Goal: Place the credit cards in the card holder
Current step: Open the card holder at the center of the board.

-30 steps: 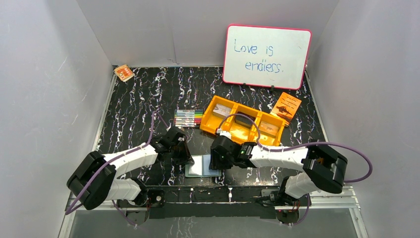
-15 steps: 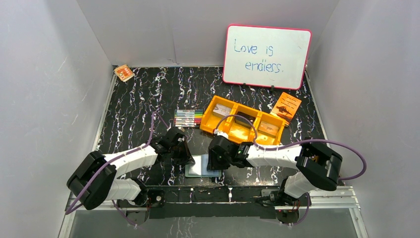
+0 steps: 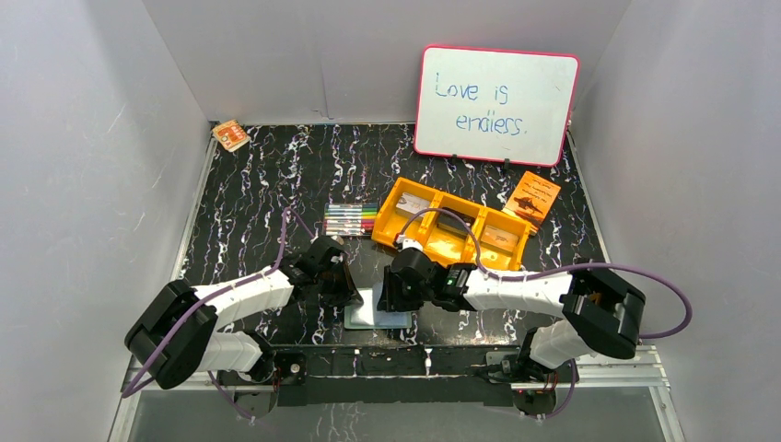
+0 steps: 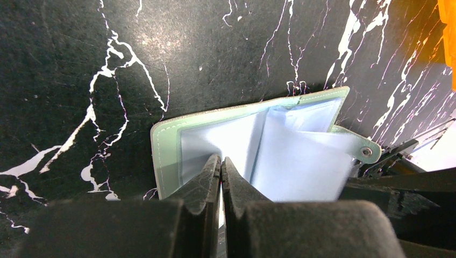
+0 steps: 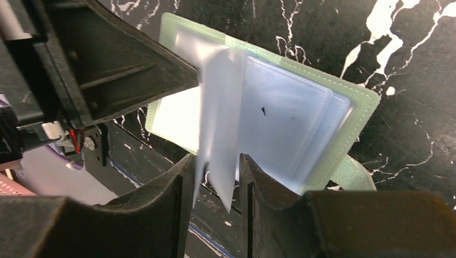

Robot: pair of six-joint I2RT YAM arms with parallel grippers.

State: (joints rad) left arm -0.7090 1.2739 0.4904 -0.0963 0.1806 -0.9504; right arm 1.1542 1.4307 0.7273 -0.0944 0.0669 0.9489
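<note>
**A:** Where does the card holder (image 3: 368, 315) lie?

**B:** It lies open and flat on the tabletop (image 3: 267, 184), at the near edge, right between the two hands. Its long side runs left to right, with the fold in the middle.

**A:** And the hands?

**B:** The left hand (image 4: 221, 160) is closed, with nothing visible between its fingers. Its tips are down on the holder's left half, and I judge it is pinning that side. The right hand (image 5: 213, 161) has its fingers apart, with a clear pocket leaf (image 5: 220, 107) standing up between them. A gap shows beside the leaf, so I would not call it a firm pinch.

**A:** The credit cards (image 3: 419, 204)?

**B:** None is at the holder. They lie in the orange bin (image 3: 387, 214), one in each compartment, beyond the right hand and farther from the bases.

**A:** So which arm fetches?

**B:** The right arm is nearer to the bin, and the left is busy holding. The right would have to drop the leaf and reach away from its base, and the leaf may then flop shut.
</note>
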